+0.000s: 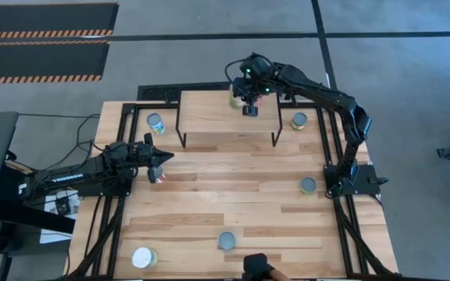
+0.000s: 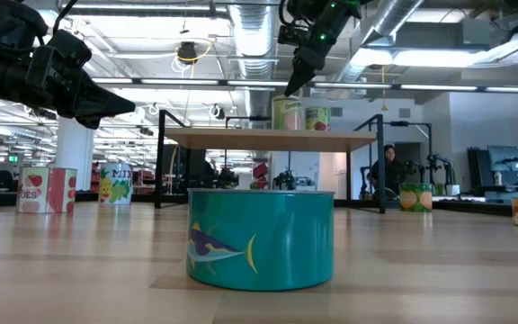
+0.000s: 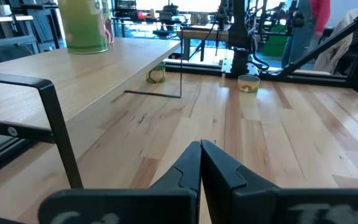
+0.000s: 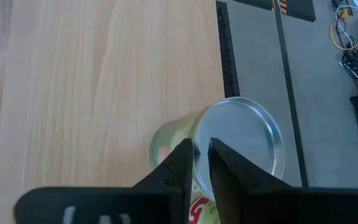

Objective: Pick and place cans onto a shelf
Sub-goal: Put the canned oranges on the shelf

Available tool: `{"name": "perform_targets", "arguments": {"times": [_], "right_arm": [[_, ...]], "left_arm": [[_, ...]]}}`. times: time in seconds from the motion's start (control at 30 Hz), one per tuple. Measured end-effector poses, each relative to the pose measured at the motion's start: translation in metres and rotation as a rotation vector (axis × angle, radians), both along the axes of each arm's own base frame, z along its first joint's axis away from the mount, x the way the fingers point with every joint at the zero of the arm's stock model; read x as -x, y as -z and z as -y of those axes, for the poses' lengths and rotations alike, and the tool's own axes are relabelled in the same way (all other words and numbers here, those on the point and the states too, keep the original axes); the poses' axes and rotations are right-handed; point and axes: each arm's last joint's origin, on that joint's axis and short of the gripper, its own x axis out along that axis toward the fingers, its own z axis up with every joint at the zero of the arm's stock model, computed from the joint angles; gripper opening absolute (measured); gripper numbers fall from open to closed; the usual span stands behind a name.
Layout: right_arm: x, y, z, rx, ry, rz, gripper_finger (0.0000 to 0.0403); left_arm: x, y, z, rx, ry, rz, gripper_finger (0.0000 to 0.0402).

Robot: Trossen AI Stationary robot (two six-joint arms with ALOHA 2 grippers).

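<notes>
Green can [image 4: 229, 146] standing on shelf [image 1: 209, 115], far edge.
Right claw [image 1: 249, 110] just above it, fingers nearly together, gripping nothing; left claw [image 1: 165, 157] closed, empty, over worktop [image 1: 233, 199], left side.

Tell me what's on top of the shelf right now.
Two cans stand on the shelf at its far edge, a green-labelled one beneath the right gripper. The arm covers most of it from above; the second can, with red on its label, stands next to it.

Even, bright light falls from long ceiling strip lamps [image 2: 241, 83], leaving only faint shadows on the pale wood-plank table [image 1: 233, 191]. The squat teal tin with a fish label [image 2: 260, 238] is sharp; the far room blurs, with window glare.
</notes>
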Motion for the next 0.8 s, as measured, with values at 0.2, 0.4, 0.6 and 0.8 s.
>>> {"name": "perform_targets", "arguments": {"times": [0.2,0.4,0.6,0.8], "right_arm": [[-0.001,-0.002,0.003,0.012,0.033,0.026,0.0077],[0.004,-0.012,-0.005,0.11,0.028,-0.005,0.0075],[0.02,-0.007,-0.01,0.021,-0.003,-0.134,0.0018],[0.014,0.007,0.003,-0.004,0.027,-0.153,0.0022]], "left_arm": [[0.0,0.0,0.0,0.0,0.0,0.0,0.0],[0.0,0.0,0.0,0.005,0.0,-0.003,0.0],[0.0,0.0,0.0,0.005,0.0,-0.003,0.0],[0.0,0.001,0.0,0.006,0.0,-0.006,0.0]]}}
